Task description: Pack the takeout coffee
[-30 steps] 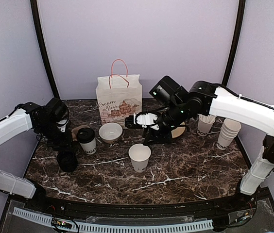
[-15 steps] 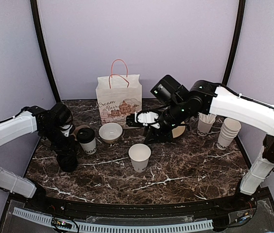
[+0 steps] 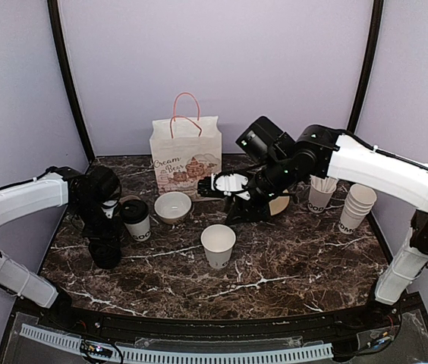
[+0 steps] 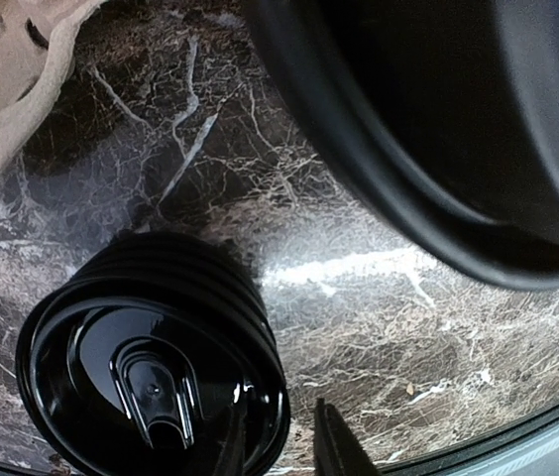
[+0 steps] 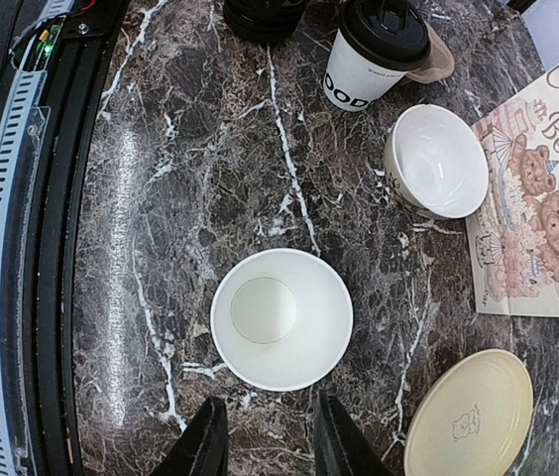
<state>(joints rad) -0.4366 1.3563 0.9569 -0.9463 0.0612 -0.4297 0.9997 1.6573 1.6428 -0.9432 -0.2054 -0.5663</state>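
Clock read from the overhead view, twelve at the back wall. At nine o'clock on the marble table (image 3: 290,265): one lidded coffee cup (image 3: 136,221), upright, black lid on, lettering near the base. Just at its eleven, a tan pulp carrier (image 3: 125,202). At its two, close by, a white bowl (image 3: 172,206), and at twelve of the bowl, a paper bag (image 3: 186,155).

At seven of the lidded cup, a stack of black lids (image 4: 151,392). Left gripper (image 4: 281,451) pointed down onto it, fingertips astride the stack's rim, one over the top lid, one outside. Pinching that rim or merely close around it: cannot tell, only the tips in view.

At table centre, five o'clock of the bowl, a lidless white cup (image 5: 281,317), upright. Above it the right gripper (image 5: 265,446), fingers spread, nothing between them, cup at their twelve in the wrist view. At three o'clock, a cup of white sticks (image 3: 320,196) beside a stack of lidless cups (image 3: 357,206).
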